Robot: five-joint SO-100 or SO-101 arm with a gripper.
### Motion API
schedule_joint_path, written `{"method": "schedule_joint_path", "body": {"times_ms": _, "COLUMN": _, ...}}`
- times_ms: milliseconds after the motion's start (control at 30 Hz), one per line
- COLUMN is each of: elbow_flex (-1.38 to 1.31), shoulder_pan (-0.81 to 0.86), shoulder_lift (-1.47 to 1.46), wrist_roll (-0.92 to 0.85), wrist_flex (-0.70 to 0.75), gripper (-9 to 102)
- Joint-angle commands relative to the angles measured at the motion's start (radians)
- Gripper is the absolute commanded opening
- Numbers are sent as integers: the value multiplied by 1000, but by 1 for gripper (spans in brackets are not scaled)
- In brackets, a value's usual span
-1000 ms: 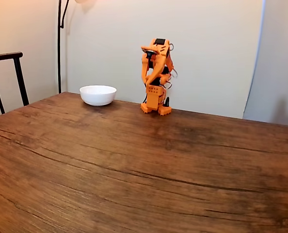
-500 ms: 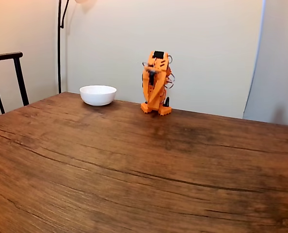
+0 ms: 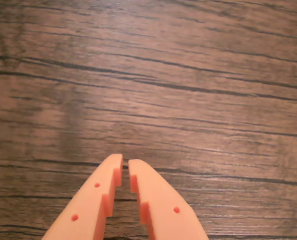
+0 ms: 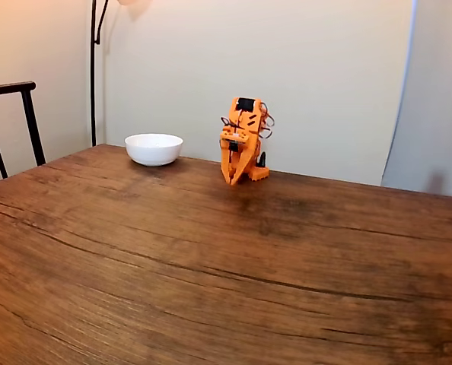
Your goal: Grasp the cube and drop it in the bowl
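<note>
The orange arm (image 4: 241, 144) sits folded at the far edge of the table (image 4: 211, 258), its gripper (image 4: 234, 180) pointing down toward the wood just in front of its own base — a tucked, low pose that looks like a rest position more than a reach. In the wrist view the gripper (image 3: 125, 167) enters from 6 o'clock with its 2 fingers (image 3: 96, 200) drawn almost together, only a thin slit between the tips, and nothing held in them.

The bowl (image 4: 154, 148) stands near the far table edge at about 9 o'clock from the arm, apart from it, placed where a short swing could probably reach it. The cube cannot be made out in either view (the wood ahead of the fingers is bare), so where it lies cannot be told.

Against the frames from 1 second and half a second ago, the arm has folded forward and down — its upper part stood taller then, and the gripper now hangs lower by the base. The bowl has not shifted.
</note>
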Motion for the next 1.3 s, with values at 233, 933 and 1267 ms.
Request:
{"method": "schedule_joint_path", "body": {"times_ms": 233, "elbow_flex": -3, "shoulder_pan": -48, "shoulder_lift": 3, "wrist_roll": 2, "wrist_flex": 255, "gripper": -1}}
{"method": "schedule_joint_path", "body": {"times_ms": 933, "elbow_flex": -5, "shoulder_pan": -38, "shoulder_lift": 3, "wrist_roll": 15, "wrist_flex": 310, "gripper": 0}}
{"method": "schedule_joint_path", "body": {"times_ms": 1267, "elbow_flex": -5, "shoulder_pan": -38, "shoulder_lift": 3, "wrist_roll": 15, "wrist_flex": 310, "gripper": 0}}
